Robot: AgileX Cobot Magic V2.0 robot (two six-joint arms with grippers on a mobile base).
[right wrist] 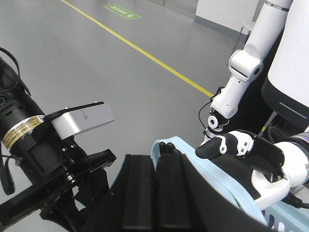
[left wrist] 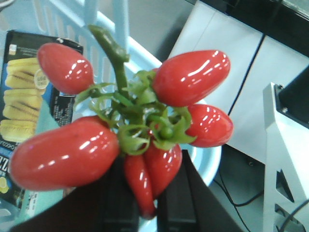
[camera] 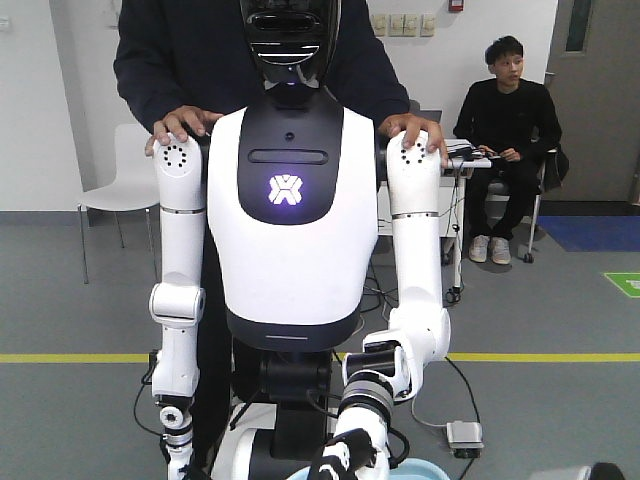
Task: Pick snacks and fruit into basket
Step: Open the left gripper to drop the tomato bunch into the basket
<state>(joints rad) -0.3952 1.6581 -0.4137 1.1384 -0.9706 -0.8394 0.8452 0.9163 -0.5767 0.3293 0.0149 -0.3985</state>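
Left pincer [left wrist: 145, 208]: dark fingers closed on the cluster of small glossy red oblong fruits with green leaves [left wrist: 140, 130], gripping it from below at the lowest fruits. Fruits fanned outward around the green stem, which pointed up and left in the left wrist view. Cluster was held over the small light-blue plastic shopping basket with lattice sides [left wrist: 63, 24]; its rim curved behind and to the right of the fruits.

Black box printed with yellow pieces [left wrist: 24, 96] lay flat inside the basket, left of the cluster, partly hidden by the big front fruit.

Right pincer [right wrist: 154, 193]: two dark fingers pressed together, nothing between them, no gap visible. Tips sat just at the basket's pale-blue rim [right wrist: 212, 179]; contact with the rim couldn't be confirmed. The left arm's white and black wrist [right wrist: 251, 159] sat over the basket on the far side of that rim.

Front view: only a sliver of the blue rim [camera: 425, 472] showed at the bottom edge, with the left arm's forearm reaching down to it. A person stood behind the robot with hands on its shoulders; another sat at the back right.
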